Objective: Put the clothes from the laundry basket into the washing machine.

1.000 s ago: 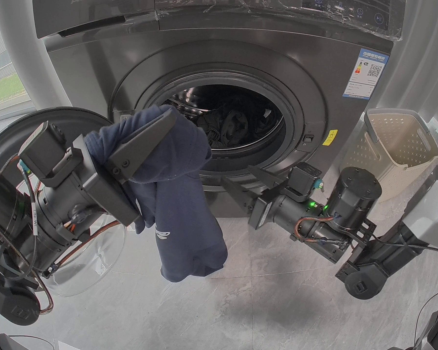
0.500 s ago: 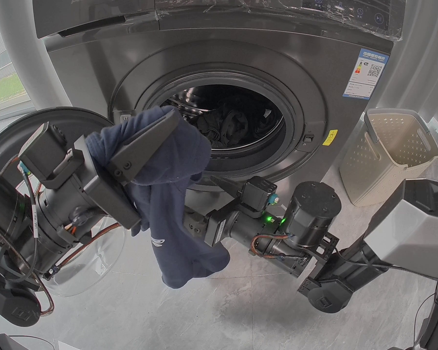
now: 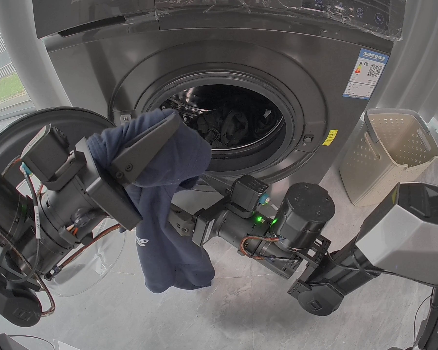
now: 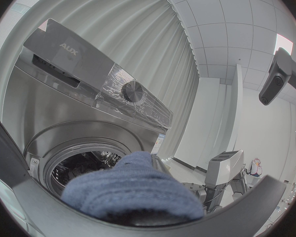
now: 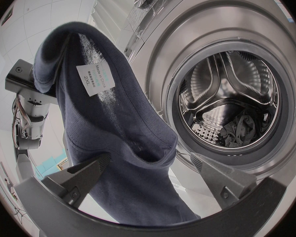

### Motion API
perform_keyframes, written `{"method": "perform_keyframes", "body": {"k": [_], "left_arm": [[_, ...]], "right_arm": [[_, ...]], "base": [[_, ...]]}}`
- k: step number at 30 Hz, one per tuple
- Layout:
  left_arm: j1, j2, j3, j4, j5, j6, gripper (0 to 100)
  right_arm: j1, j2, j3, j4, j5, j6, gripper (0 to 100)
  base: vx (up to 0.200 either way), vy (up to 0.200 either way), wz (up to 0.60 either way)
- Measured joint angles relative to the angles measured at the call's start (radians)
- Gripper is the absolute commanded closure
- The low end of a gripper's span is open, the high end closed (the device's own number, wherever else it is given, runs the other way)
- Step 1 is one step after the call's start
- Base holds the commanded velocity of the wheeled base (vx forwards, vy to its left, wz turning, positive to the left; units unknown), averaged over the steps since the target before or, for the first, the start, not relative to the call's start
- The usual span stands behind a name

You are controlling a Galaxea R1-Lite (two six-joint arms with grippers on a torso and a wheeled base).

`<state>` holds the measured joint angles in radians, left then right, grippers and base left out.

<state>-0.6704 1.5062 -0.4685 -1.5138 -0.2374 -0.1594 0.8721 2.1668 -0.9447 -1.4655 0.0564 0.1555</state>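
Grey washing machine (image 3: 258, 54) straight ahead, round door (image 3: 58, 117) swung fully open to the robot's left. Beige laundry basket (image 3: 374, 166) on the floor (image 3: 258, 317), just beside the machine's right side, upright, with the mouth facing up.

Navy garment (image 3: 173, 249) outside the drum, hanging in front of the lower left part of the opening, lower end above the floor. Held at the upper end by the left gripper (image 3: 173, 122): one finger pressed on top of the cloth, the other covered by it, so closed on the cloth as far as can be judged.

Right gripper (image 5: 149, 157) lower down, near the middle of the hanging cloth. Both fingers spread wide apart, fabric hanging between them, not pinched.

Inside the drum, a small heap of dark clothes (image 5: 243, 130) lying at the bottom. White label (image 5: 95, 74) on the inner side of the garment, near its upper fold.
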Motion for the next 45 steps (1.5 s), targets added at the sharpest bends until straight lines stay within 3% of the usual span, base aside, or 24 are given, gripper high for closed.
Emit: {"method": "perform_keyframes", "body": {"k": [4,5,21,34,45], "left_arm": [[0.000,0.000,0.001,0.000,0.000,0.000,100],[0.000,0.000,0.001,0.000,0.000,0.000,100],[0.005,0.004,0.001,0.001,0.001,-0.001,100],[0.009,0.004,-0.005,0.001,0.001,-0.001,100],[0.025,0.005,-0.002,0.010,0.005,-0.006,100]], "right_arm": [[0.000,0.016,-0.026,-0.008,-0.001,0.001,0],[0.000,0.019,-0.032,-0.015,-0.001,0.000,100],[-0.029,0.005,-0.021,-0.030,-0.002,0.000,100],[-0.137,-0.197,0.208,-0.008,-0.013,-0.005,100],[-0.209,-0.361,0.292,0.029,-0.015,-0.015,100]], "base": [[0.000,0.000,0.00],[0.000,0.000,0.00],[0.000,0.000,0.00],[0.000,0.000,0.00],[0.000,0.000,0.00]]}}
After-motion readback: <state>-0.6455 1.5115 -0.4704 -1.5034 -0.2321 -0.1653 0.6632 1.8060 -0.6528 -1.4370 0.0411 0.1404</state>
